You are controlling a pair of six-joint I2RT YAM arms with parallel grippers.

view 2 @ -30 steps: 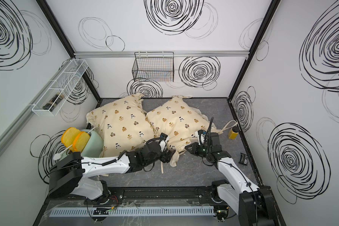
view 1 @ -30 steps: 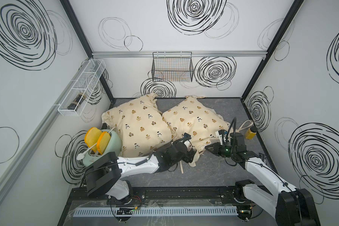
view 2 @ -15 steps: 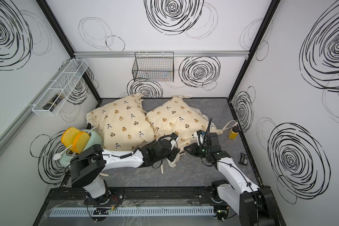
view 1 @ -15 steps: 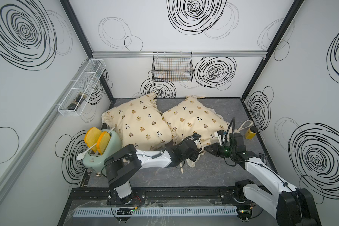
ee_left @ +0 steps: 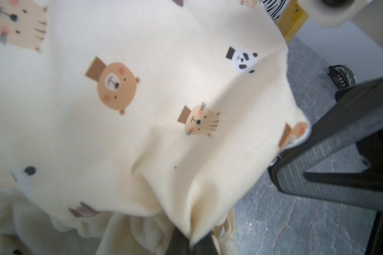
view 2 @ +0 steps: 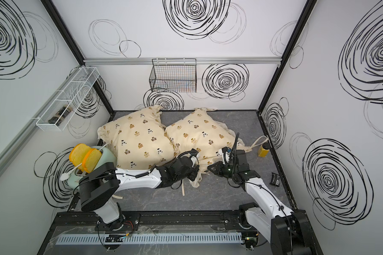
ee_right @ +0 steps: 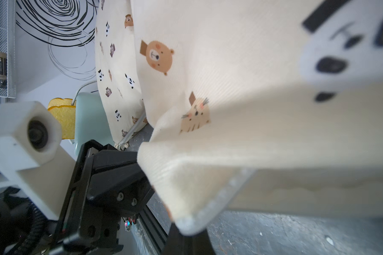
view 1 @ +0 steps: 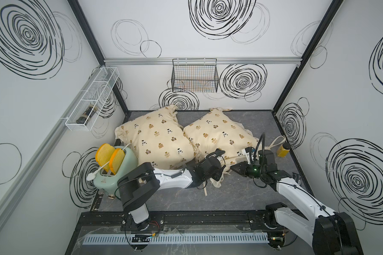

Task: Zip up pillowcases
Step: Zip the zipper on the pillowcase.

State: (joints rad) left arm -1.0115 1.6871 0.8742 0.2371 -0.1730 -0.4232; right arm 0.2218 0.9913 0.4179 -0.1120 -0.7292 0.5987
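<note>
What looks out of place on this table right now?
The mint toaster has its plug hanging loose at its left side. A cream tie strip trails on the tabletop near the right pillowcase. A small black packet lies at the table's right edge.

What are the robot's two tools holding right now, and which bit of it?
Both hold the right pillowcase at its near edge: the left tool pinches a bunched fold of fabric, the right tool a corner of the hem.
</note>
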